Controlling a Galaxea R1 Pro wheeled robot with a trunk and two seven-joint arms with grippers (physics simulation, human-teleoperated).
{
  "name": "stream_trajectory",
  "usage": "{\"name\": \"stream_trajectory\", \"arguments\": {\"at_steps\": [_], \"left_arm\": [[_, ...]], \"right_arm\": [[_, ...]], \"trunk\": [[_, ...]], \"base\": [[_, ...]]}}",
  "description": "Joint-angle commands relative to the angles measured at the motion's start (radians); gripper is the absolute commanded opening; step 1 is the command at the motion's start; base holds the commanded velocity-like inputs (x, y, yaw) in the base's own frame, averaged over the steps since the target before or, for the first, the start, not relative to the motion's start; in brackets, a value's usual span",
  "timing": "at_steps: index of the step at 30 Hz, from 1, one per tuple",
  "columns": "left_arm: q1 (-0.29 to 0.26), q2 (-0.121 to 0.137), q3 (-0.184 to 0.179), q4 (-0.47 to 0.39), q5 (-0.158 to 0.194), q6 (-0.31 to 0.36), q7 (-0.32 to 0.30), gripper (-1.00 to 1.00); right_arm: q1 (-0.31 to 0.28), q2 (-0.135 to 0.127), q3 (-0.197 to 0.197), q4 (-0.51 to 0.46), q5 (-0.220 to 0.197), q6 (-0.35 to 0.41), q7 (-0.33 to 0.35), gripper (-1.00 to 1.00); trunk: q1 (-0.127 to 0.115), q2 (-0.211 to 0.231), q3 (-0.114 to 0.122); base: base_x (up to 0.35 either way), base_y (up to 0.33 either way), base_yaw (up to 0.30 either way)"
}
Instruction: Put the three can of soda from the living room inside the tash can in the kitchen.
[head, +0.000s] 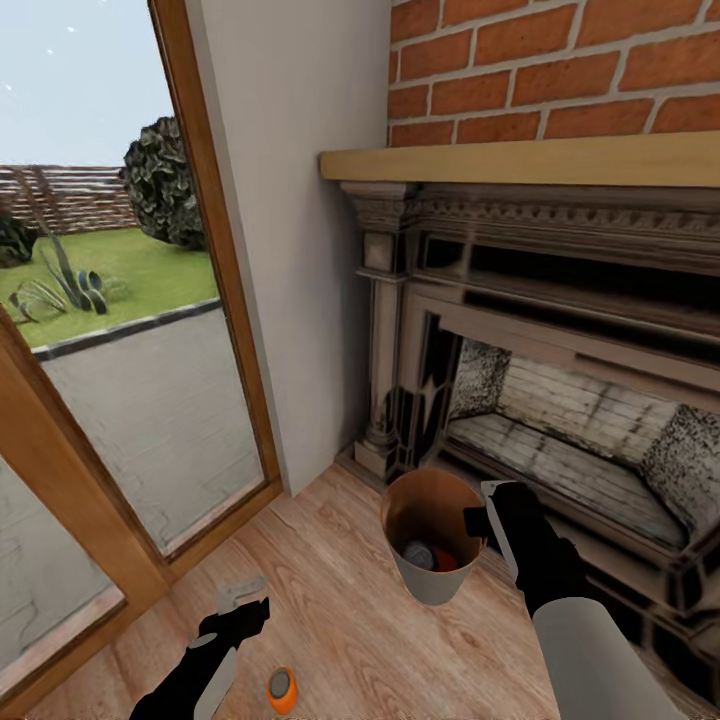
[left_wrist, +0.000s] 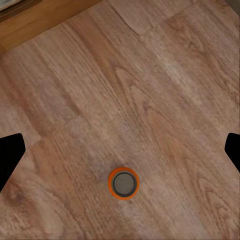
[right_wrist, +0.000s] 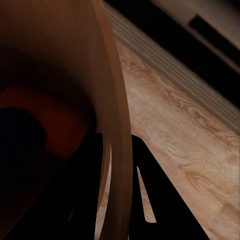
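Head view: the right gripper (head: 490, 515) clamps the rim of the round copper-brown trash can (head: 432, 585), held off the light wood floor (head: 370, 640) before the carved dark fireplace surround (head: 400, 400). Two soda cans (head: 432, 556), one orange and one dark with a silvery top, lie inside. The left gripper (head: 243, 597), jaws spread and empty, hangs near the upright orange soda can (head: 282, 689).

Left wrist view: that orange can (left_wrist: 123, 182) stands between the fingertips (left_wrist: 10, 155), well below them. Risk: an off-centre descent may tip it.

Right wrist view: one finger (right_wrist: 150, 200) sits outside the wall (right_wrist: 107, 100), one inside. Risk: a thin rim grip may let the can tilt and spill its contents.
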Motion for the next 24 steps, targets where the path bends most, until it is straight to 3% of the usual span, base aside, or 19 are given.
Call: {"name": "stream_trajectory", "arguments": {"at_steps": [1,9,16,24], "left_arm": [[0.0,0.0,0.0,0.0,0.0,0.0,0.0,1.0],[0.0,0.0,0.0,0.0,0.0,0.0,0.0,1.0],[0.0,0.0,0.0,0.0,0.0,0.0,-0.001,1.0],[0.0,0.0,0.0,0.0,0.0,0.001,-0.002,1.0]], "right_arm": [[-0.001,0.0,0.0,-0.001,-0.015,0.0,0.005,-1.0],[-0.001,0.0,0.0,-0.001,-0.015,0.0,0.005,-1.0],[-0.001,0.0,0.0,-0.001,-0.015,-0.001,0.005,-1.0],[-0.001,0.0,0.0,-0.001,-0.015,-0.001,0.005,-1.0]], "trunk": [[0.004,-0.007,-0.005],[0.035,-0.063,-0.042],[0.035,-0.063,-0.047],[0.035,-0.063,-0.047]], "base": [[0.0,0.0,0.0],[0.0,0.0,0.0],[0.027,0.0,0.0],[0.231,0.0,0.0]]}}
